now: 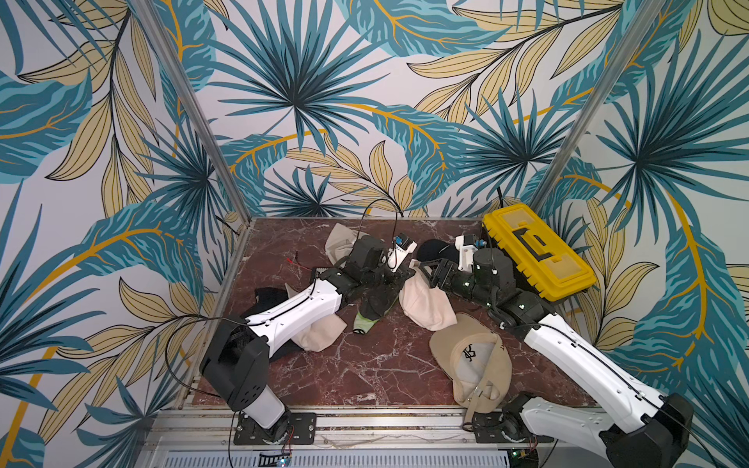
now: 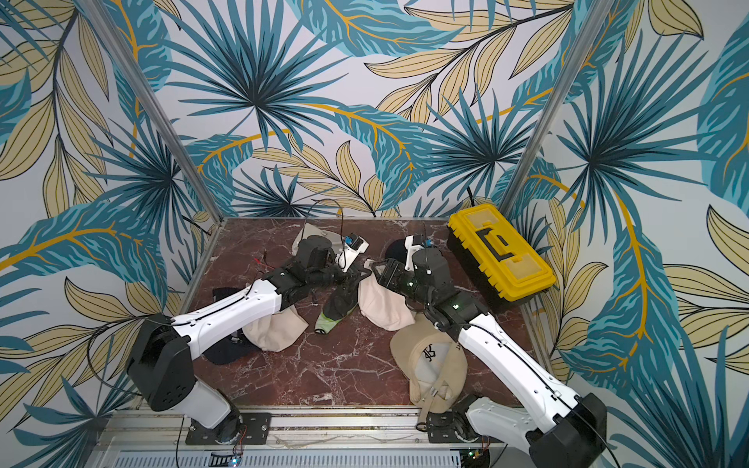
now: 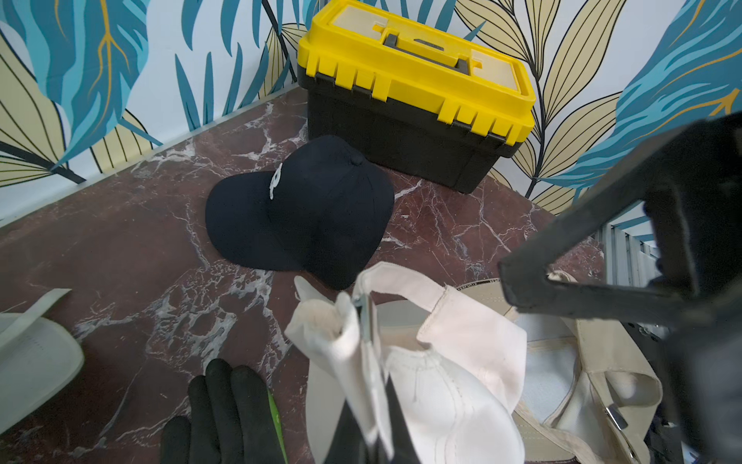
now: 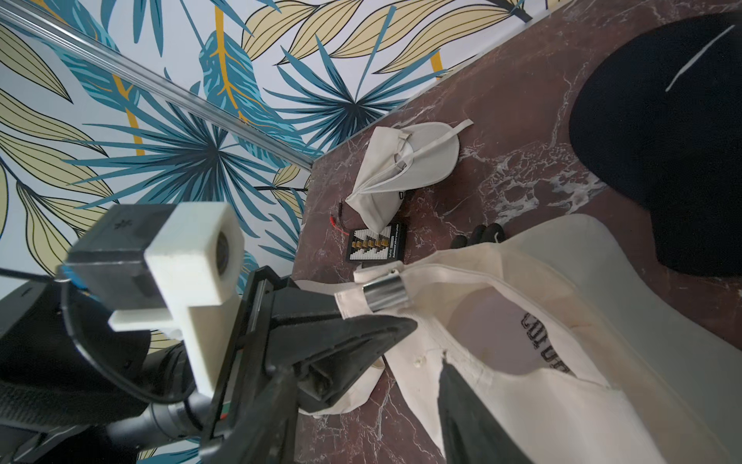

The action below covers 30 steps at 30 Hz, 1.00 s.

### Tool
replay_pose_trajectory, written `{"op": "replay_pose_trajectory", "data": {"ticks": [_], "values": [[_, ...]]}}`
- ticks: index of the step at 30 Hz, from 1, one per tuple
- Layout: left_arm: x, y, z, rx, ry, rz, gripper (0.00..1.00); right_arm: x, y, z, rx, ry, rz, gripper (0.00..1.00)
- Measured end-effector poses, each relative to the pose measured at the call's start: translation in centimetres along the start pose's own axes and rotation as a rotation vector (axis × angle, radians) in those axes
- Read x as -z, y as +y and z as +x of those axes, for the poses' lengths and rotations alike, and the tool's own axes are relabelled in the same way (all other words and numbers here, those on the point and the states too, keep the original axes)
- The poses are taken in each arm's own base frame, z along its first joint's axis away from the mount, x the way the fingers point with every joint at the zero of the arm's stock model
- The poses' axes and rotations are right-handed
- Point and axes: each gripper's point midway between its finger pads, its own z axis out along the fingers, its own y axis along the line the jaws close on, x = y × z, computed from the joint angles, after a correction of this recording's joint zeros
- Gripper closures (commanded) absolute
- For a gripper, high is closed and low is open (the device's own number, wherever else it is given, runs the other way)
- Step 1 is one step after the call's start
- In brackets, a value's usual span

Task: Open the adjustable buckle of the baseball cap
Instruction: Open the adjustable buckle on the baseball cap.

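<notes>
1. We judge the buckle [image 4: 385, 295] not yet open: the strap [image 3: 401, 281] passes through it on the cream cap [image 1: 425, 308], near the yellow toolbox [image 1: 535, 251].
2. Our left gripper [image 3: 373, 426] pinches the strap beside it.
3. Our right gripper [image 1: 424, 269], toolbox-side, stands parted, empty.

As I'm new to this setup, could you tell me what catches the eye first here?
The bright yellow toolbox in the far right corner stands out first. Mid-table, the left jaws are shut on a cream cap's strap beside its metal buckle, the right jaws open close by.
</notes>
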Motion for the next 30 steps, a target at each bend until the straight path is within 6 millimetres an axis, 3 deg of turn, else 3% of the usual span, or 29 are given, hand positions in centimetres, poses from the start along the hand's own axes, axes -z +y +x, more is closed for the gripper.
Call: {"op": "replay_pose_trajectory", "data": {"ticks": [12, 20, 30], "values": [[0.0, -0.7, 0.0, 0.000, 0.003, 0.037, 1.00, -2.0, -0.2, -0.1, -0.053, -0.004, -0.003, 0.42], [-0.2, -1.7, 0.2, -0.010, 0.007, 0.059, 1.00, -2.6, 0.1, -0.3, -0.078, -0.009, -0.025, 0.55], [-0.3, -1.7, 0.2, -0.008, 0.010, 0.054, 1.00, -3.3, -0.2, -0.1, -0.092, 0.003, -0.018, 0.56]]}}
